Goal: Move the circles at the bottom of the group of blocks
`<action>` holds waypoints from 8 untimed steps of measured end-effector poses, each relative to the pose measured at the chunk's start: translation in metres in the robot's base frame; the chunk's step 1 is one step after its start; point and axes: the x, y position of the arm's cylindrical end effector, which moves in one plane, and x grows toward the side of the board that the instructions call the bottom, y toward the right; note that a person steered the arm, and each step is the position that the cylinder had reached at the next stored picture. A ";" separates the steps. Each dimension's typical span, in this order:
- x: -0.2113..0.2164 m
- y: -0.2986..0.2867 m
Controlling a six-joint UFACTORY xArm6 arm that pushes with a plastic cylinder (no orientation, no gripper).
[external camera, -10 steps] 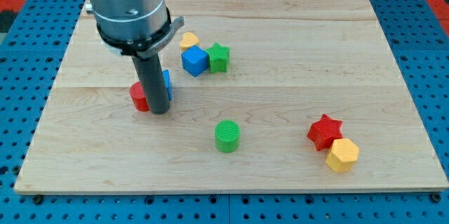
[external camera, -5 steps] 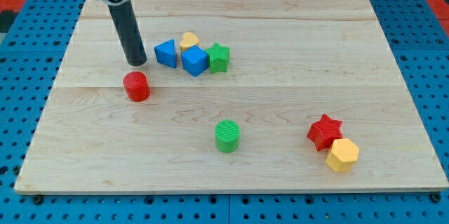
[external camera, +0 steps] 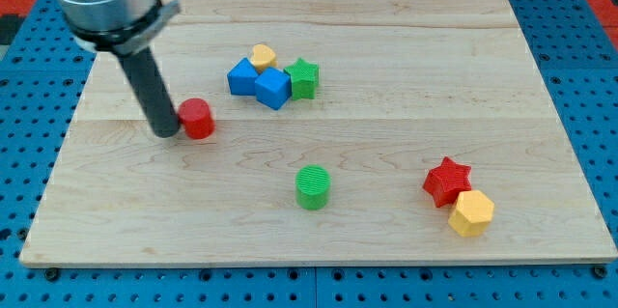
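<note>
My tip (external camera: 165,131) rests on the board at the view's left, touching the left side of the red circle (external camera: 198,119). The green circle (external camera: 312,187) stands alone lower down, near the view's middle. A group of blocks sits above and to the right of my tip: a blue block (external camera: 241,77), a blue cube (external camera: 273,88), a small yellow block (external camera: 262,56) and a green star (external camera: 303,78), packed close together.
A red star (external camera: 446,181) and a yellow hexagon (external camera: 471,213) touch each other at the view's lower right. The wooden board (external camera: 406,67) lies on a blue pegboard, its edges near the frame's sides and bottom.
My tip moved from behind the red circle to its left side. The red circle shifted a little to the right and up. The blue block now sits tighter against the cube.
</note>
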 end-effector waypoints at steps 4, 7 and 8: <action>0.040 0.221; 0.072 0.150; 0.023 0.147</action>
